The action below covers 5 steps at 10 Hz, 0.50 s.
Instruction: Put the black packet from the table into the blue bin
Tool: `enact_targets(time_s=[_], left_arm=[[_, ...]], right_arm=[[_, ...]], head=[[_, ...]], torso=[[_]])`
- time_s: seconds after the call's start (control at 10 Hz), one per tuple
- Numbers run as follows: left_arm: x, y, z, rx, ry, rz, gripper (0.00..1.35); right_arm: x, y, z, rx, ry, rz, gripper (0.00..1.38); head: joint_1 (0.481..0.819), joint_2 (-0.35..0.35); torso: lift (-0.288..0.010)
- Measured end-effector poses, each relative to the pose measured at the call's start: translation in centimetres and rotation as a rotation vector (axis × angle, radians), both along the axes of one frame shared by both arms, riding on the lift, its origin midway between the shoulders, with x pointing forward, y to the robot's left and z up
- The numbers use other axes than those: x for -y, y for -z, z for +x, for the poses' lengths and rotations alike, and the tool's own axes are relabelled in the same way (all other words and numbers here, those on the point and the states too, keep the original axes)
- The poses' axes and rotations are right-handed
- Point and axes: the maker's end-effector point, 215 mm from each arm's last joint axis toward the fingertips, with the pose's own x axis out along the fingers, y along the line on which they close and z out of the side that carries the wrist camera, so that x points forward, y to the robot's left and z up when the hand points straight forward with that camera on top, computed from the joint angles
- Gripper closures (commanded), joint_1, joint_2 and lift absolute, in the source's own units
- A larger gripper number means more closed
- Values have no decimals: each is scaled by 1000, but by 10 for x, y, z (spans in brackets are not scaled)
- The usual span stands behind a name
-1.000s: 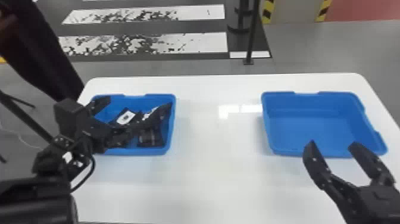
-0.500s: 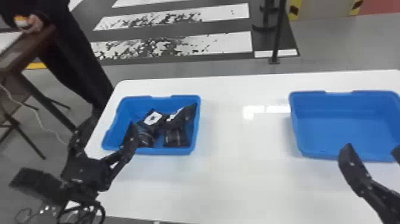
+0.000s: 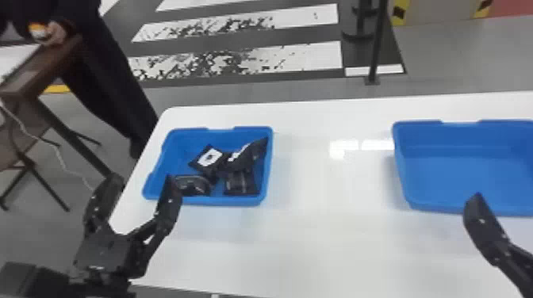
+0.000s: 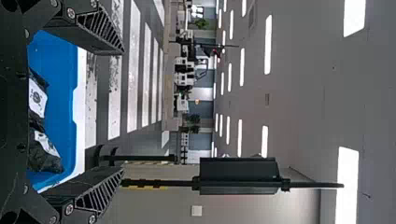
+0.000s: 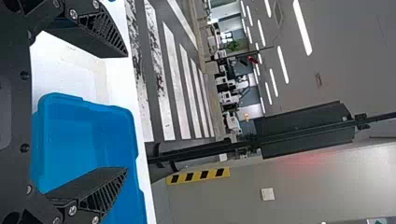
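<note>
Several black packets [image 3: 240, 183], some with white labels, lie together in the left blue bin [image 3: 238, 201]. In the head view my left gripper [image 3: 142, 182] stands open at the bin's front left, one finger overlapping its near rim. The left wrist view has my left gripper [image 4: 122, 111] with both fingers wide apart and nothing between them, a labelled packet [image 4: 37, 99] beyond. My right gripper [image 3: 483, 224] is parked by the near side of the right blue bin [image 3: 400, 170]. In the right wrist view the right gripper [image 5: 126, 112] is open, nothing held.
Both bins stand on a white table [image 3: 317, 245], with a wide stretch of tabletop between them. A dark side table [image 3: 23, 85] is off to the left, and a black post [image 3: 376, 43] rises behind the white table.
My left gripper has moved off from over the left bin, toward the front left, and its fingers now show apart. The head view has turned left, shifting both bins rightward in it.
</note>
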Motion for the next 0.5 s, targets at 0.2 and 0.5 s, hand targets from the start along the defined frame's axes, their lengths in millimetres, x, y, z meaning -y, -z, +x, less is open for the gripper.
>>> enact_targets(time_s=[0.2,0.5], left_arm=[[13,0,5,3,32,-9,157],[15,-2,5,9,33,-17,157]], right_arm=[[-1,0,0,0,-1,-4,153],[-1,0,1,2,0,-3,153]], head=[[695,181],[695,176]], torso=[[-110],[-110]])
